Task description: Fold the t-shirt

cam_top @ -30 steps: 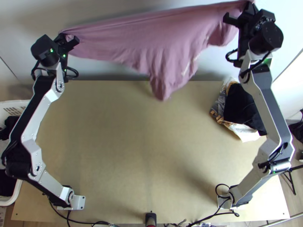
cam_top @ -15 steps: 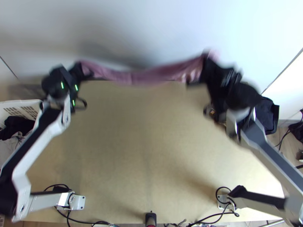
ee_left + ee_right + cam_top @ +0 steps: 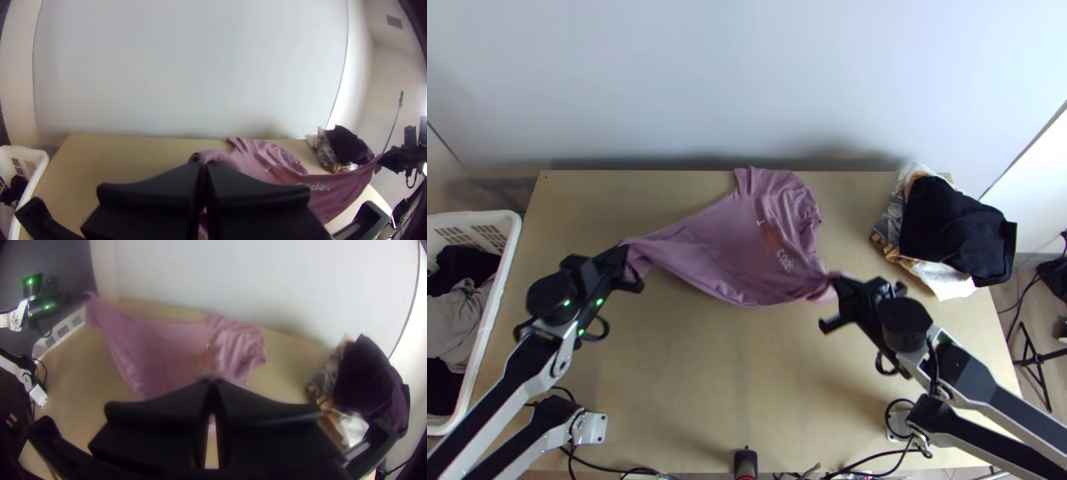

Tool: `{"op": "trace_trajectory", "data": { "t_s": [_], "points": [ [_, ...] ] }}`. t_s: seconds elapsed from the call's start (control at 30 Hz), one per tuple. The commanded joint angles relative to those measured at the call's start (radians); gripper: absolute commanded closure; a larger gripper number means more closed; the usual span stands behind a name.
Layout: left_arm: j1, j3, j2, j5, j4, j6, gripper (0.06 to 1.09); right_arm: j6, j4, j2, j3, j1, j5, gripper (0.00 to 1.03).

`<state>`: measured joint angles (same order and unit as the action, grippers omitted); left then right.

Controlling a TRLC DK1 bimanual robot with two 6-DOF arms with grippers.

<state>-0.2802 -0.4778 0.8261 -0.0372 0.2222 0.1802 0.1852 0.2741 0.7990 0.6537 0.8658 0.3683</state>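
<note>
Nearer to us now, the left pincer (image 3: 627,262) and the right pincer (image 3: 837,290) are working closer to the near side of the light wooden tabletop (image 3: 739,384) than in the earlier frame, and the mauve fabric t-shirt (image 3: 735,240), which was stretching between them as a narrow band near the far edge, is now spreading over the wood.

On its front we are noticing a small orange print (image 3: 769,238) and pale lettering (image 3: 784,261) beside it. We are finding the t-shirt partly spread and unfolded on the far middle of the tabletop, with one sleeve (image 3: 745,181) pointing toward the far edge and loose wrinkles bunching around the upper body. Its near edge is running between the two pincers, drawn to a twisted point at the left one.

In the left wrist view we are seeing the left pincer closed, clamping a gathered corner. In the right wrist view the right pincer is closing its tips together on the opposite part of the near edge.

To the right, a folded black cloth (image 3: 951,228) is resting on a patterned grey, orange and white cloth (image 3: 889,226). At the left, a white plastic basket (image 3: 513,240) is holding dark and grey clothes (image 3: 455,320).
</note>
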Motion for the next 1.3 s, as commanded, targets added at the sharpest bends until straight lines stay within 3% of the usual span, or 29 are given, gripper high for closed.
{"op": "trace_trajectory", "data": {
  "t_s": [0.0, 0.23, 0.37, 0.4, 0.43, 0.57, 0.67, 0.8, 0.9, 0.97, 1.07, 1.17, 1.27],
  "points": [
    [0.225, 0.096, -0.151, 0.095, -0.086, -0.117, 1.05, 0.083, 0.195, -0.089, -0.072, 0.030, -0.115, 1.00],
    [0.547, 0.128, -0.252, 0.252, -0.179, -0.294, 1.05, 0.065, 0.290, -0.172, -0.097, 0.045, -0.131, 1.00],
    [0.566, 0.110, -0.314, 0.335, -0.325, -0.349, 1.04, 0.053, 0.293, -0.182, -0.095, 0.044, -0.131, 1.00],
    [0.546, 0.108, -0.358, 0.344, -0.371, -0.349, 0.97, 0.046, 0.293, -0.185, -0.089, 0.045, -0.131, 1.00],
    [0.512, 0.111, -0.420, 0.352, -0.411, -0.349, 0.83, 0.045, 0.293, -0.184, -0.078, 0.045, -0.131, 1.00],
    [0.342, 0.113, -0.665, 0.356, -0.655, -0.427, 0.12, 0.028, 0.293, -0.182, -0.052, 0.042, -0.131, 1.00],
    [0.274, 0.110, -0.805, 0.355, -0.719, -0.479, 0.10, 0.014, 0.293, -0.182, -0.031, 0.042, -0.131, 1.00],
    [0.289, 0.077, -0.774, 0.350, -0.768, -0.636, 0.10, 0.003, 0.292, -0.179, -0.012, 0.036, -0.131, 1.00],
    [0.322, 0.053, -0.720, 0.342, -0.758, -0.729, 0.10, 0.002, 0.300, -0.178, 0.011, 0.033, -0.131, 1.00],
    [0.366, 0.050, -0.676, 0.341, -0.689, -0.732, 0.10, 0.000, 0.301, -0.173, 0.032, 0.032, -0.131, 1.00],
    [0.437, 0.056, -0.556, 0.341, -0.561, -0.674, 0.10, 0.000, 0.277, -0.152, 0.067, 0.002, -0.131, 1.00],
    [0.421, 0.045, -0.432, 0.330, -0.445, -0.525, 0.10, 0.010, 0.269, -0.147, 0.075, -0.002, -0.132, 1.00],
    [0.279, 0.030, -0.268, 0.221, -0.337, -0.370, 0.10, 0.022, 0.270, -0.150, 0.063, 0.002, -0.134, 1.00]
  ]
}}
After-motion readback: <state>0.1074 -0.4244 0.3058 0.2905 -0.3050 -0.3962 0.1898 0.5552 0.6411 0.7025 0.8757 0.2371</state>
